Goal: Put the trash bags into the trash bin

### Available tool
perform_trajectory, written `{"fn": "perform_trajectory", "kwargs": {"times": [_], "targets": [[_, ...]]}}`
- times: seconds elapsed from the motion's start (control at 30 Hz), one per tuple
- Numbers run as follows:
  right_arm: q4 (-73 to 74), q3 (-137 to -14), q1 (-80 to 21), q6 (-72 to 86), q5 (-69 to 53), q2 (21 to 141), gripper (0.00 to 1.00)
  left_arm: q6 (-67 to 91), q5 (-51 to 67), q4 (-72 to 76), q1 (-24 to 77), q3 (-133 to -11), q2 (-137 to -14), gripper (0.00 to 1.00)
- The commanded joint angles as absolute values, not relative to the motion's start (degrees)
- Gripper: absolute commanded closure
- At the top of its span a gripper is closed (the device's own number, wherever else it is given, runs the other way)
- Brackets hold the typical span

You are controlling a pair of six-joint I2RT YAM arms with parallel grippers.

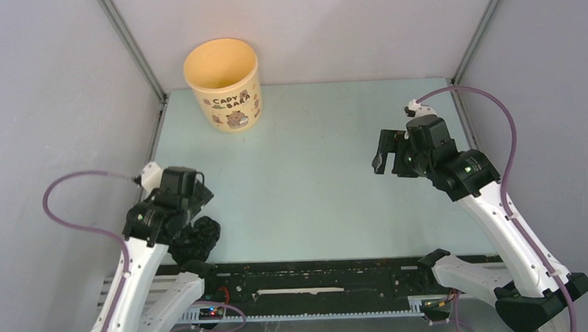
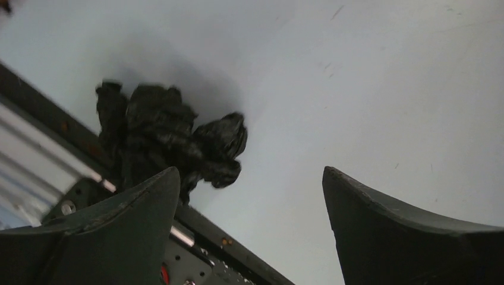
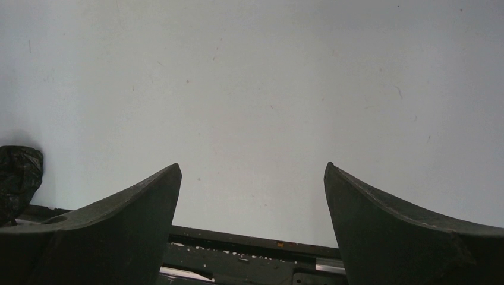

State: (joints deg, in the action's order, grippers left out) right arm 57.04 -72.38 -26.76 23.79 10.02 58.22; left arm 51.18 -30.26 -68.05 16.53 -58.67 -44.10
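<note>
While the trash bags (image 2: 166,139) lie crumpled at the near left edge of the table (image 1: 314,180), left gripper (image 2: 249,175) close by, jaws wide apart, right gripper (image 3: 251,172) likewise agape and empty, trash bin (image 1: 222,83) upright at far left.

Pale green worktop (image 1: 314,180), lightly scuffed. Standing upright at far left corner: yellow trash bin (image 1: 224,83), mouth open upward. Crumpled in a heap at near left edge, against black rail (image 1: 318,277): trash bags (image 2: 166,136). Well apart.

The top view looks steeply down from high behind the near edge, taking in the whole counter (image 1: 314,187). Both wrist views sit close above the counter and share the black bag (image 2: 166,139), at the top view's 7 o'clock.
</note>
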Motion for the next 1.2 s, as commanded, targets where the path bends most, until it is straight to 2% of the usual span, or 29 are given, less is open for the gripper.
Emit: {"fn": "perform_trajectory", "kwargs": {"times": [0.0, 0.1, 0.23, 0.37, 0.43, 0.5, 0.63, 0.67, 0.77, 0.93, 1.03, 1.17], "targets": [[55.6, -72.7, -28.0, 23.1, 9.3, 58.4, 0.00, 70.5, -27.6, -75.9, 15.2, -49.6, -36.3, 0.08], [56.8, -72.0, -29.2, 23.9, 9.8, 57.2, 0.00, 76.7, -27.0, -78.1, 15.1, -44.5, -33.4, 0.11], [57.4, -70.2, -30.1, 25.3, 9.3, 53.9, 0.00, 76.9, -27.6, -75.3, 14.0, -39.0, -35.6, 0.04], [58.4, -68.8, -30.6, 26.0, 8.2, 50.6, 0.00, 74.5, -25.0, -68.4, 12.1, -35.3, -40.5, 0.06], [59.8, -68.8, -30.7, 26.4, 7.9, 49.3, 0.00, 72.0, -23.3, -63.4, 12.0, -34.8, -42.4, 0.15], [61.0, -68.5, -30.9, 26.9, 7.5, 47.8, 0.00, 69.8, -21.9, -60.3, 12.0, -34.8, -43.6, 0.32], [61.7, -66.7, -31.3, 28.3, 6.2, 45.0, 0.00, 65.7, -18.5, -57.0, 12.0, -35.9, -46.1, 0.72], [61.7, -66.3, -31.4, 28.4, 5.8, 44.4, 0.00, 64.2, -17.3, -56.4, 12.0, -36.3, -46.7, 0.77], [61.7, -65.3, -31.8, 29.3, 5.9, 42.9, 0.00, 59.2, -12.3, -52.9, 12.0, -37.7, -47.7, 0.83], [61.2, -64.5, -31.8, 29.2, 7.5, 42.4, 0.00, 54.9, 3.2, -39.5, 14.8, -38.3, -49.4, 0.86], [60.4, -64.2, -31.8, 29.0, 8.2, 43.1, 0.00, 56.6, 8.5, -30.6, 21.4, -40.6, -53.4, 0.93], [59.3, -63.3, -31.6, 27.7, 8.1, 45.2, 0.00, 55.1, 13.1, -24.8, 30.6, -48.6, -64.0, 0.96]]}}
